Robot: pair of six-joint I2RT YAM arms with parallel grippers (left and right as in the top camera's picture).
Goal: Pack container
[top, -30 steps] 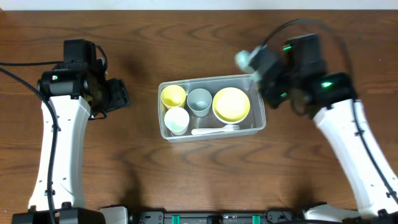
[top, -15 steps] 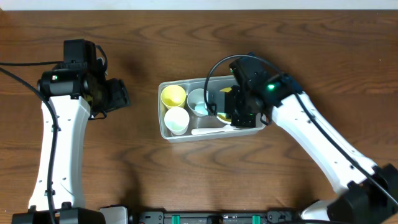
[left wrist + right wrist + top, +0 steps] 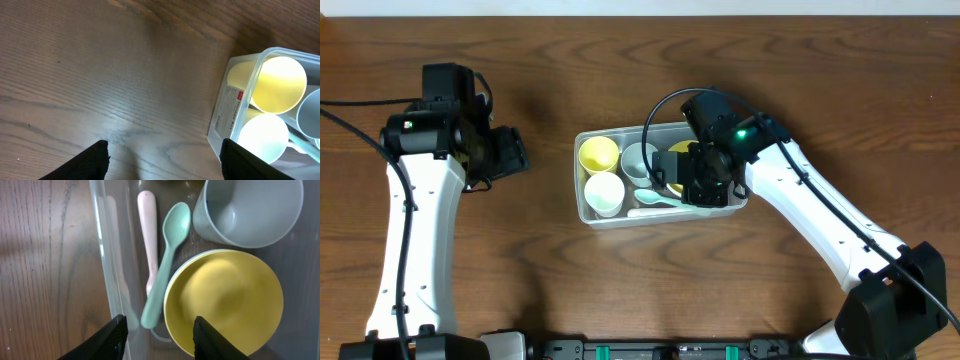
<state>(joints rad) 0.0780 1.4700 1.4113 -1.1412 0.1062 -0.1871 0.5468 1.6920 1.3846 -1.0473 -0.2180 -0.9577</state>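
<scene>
The clear container stands at the table's middle. It holds a yellow cup, a white cup, a grey cup, a yellow bowl, a white fork and a teal spoon. My right gripper hangs over the container's right half, open. In the right wrist view its fingers straddle the teal spoon's handle end without touching it; the spoon lies beside the fork and the bowl. My left gripper is open and empty, left of the container.
Bare brown wood surrounds the container on all sides. The grey cup stands just beyond the yellow bowl in the right wrist view. The container's long front wall runs beside my right gripper's left finger.
My right arm swung from the back right down over the container carrying the teal spoon. The spoon now lies loose inside, the gripper open. The left arm has not moved.
</scene>
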